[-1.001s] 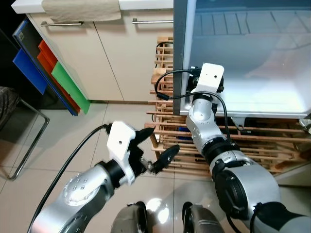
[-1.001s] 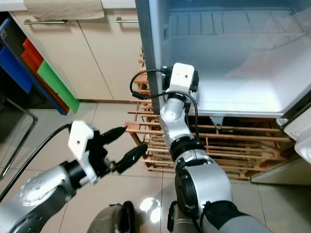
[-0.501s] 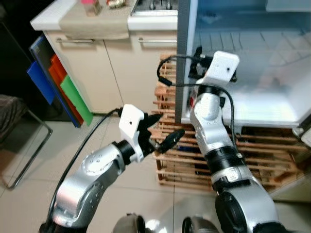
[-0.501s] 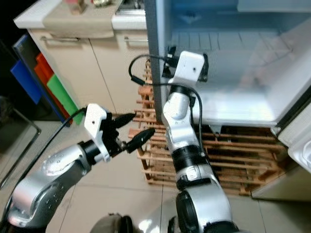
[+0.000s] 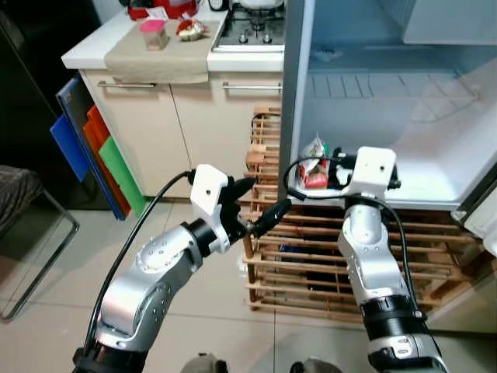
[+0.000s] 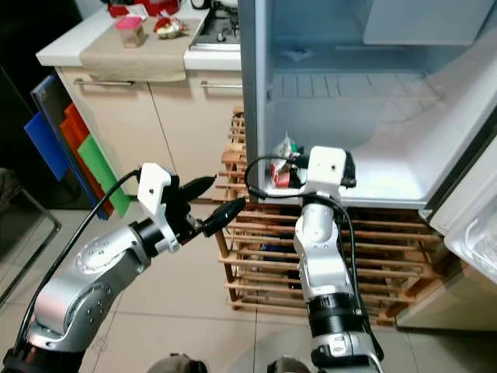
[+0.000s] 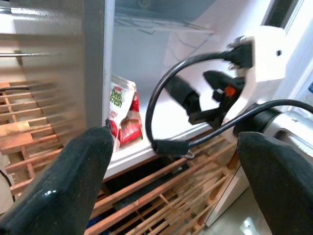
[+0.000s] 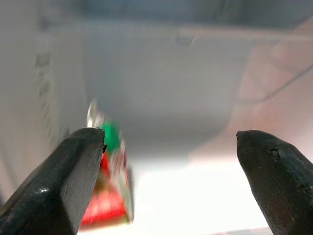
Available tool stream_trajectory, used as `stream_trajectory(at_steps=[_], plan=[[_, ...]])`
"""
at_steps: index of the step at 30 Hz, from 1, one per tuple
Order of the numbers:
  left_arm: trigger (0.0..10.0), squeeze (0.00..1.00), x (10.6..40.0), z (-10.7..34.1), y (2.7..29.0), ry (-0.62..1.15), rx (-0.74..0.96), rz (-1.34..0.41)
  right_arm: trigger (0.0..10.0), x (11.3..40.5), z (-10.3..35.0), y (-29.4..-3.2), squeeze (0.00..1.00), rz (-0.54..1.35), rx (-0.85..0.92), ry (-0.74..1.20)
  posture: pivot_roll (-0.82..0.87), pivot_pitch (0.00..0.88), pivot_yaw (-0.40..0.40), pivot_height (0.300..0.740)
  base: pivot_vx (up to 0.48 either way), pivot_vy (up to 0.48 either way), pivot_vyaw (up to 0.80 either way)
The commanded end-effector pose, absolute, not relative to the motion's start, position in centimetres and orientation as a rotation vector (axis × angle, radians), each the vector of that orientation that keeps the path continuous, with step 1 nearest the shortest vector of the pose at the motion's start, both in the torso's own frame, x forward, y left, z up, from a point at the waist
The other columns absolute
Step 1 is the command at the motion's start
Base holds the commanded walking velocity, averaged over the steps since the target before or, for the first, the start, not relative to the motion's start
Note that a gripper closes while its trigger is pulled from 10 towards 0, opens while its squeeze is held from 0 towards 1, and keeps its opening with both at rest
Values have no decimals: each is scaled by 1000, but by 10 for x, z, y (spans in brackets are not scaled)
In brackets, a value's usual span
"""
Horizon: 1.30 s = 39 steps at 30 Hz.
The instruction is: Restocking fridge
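A red and white food pouch (image 5: 314, 167) stands upright on the bottom shelf (image 5: 419, 175) of the open fridge, close to its left wall. My right gripper (image 8: 171, 142) is open at the shelf's front edge and points into the fridge to the right of the pouch (image 8: 110, 191), with nothing between its fingers. The pouch sits apart from it, nearer one finger. My left gripper (image 5: 270, 194) hangs open and empty outside the fridge, to the left of its lower corner. The left wrist view looks past that corner at the pouch (image 7: 122, 117) and the right gripper's fingers (image 7: 183, 95).
A wooden slatted rack (image 5: 311, 249) holds the fridge up off the tiled floor. Left of it stands a kitchen counter (image 5: 155, 116) with a hob (image 5: 248, 27) and small items on top. Coloured boards (image 5: 93, 148) lean beside it. The fridge door (image 6: 466, 210) hangs open at right.
The head view has risen and tilted up. My right gripper has drawn back from deeper in the fridge to the shelf's front, and the pouch now shows standing free. The left arm lifted.
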<state>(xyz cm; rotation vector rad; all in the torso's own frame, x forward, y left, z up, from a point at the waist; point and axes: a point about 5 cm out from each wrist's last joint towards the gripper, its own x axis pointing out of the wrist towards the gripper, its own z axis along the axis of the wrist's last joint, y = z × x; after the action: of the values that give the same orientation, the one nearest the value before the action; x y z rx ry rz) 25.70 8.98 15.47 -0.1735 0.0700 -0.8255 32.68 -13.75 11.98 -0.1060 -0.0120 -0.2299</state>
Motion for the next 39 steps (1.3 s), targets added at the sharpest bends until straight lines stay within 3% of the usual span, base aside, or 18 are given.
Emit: stream_trajectory(at_steps=[1,9,18,33,39], plan=[[10000,0,255,154,96,71,-155,-811,10000,324,107,-132,0,-226,-139,62,52,0,83,740,0,0,0],[10000,0,243,153,110,106,-133,-781,10000,328,76,-112,0,-213,-168,253,112,39,81,740,0,0,0],[10000,0,220,151,121,159,-131,-751,10000,331,74,-98,0,-222,-191,252,164,105,97,740,0,0,0],[10000,0,202,153,124,202,-146,-720,10000,351,90,-104,0,-260,-191,206,199,161,87,740,0,0,0],[10000,0,200,154,125,212,-152,-710,10000,356,96,-118,0,-319,-228,178,197,168,88,740,0,0,0]])
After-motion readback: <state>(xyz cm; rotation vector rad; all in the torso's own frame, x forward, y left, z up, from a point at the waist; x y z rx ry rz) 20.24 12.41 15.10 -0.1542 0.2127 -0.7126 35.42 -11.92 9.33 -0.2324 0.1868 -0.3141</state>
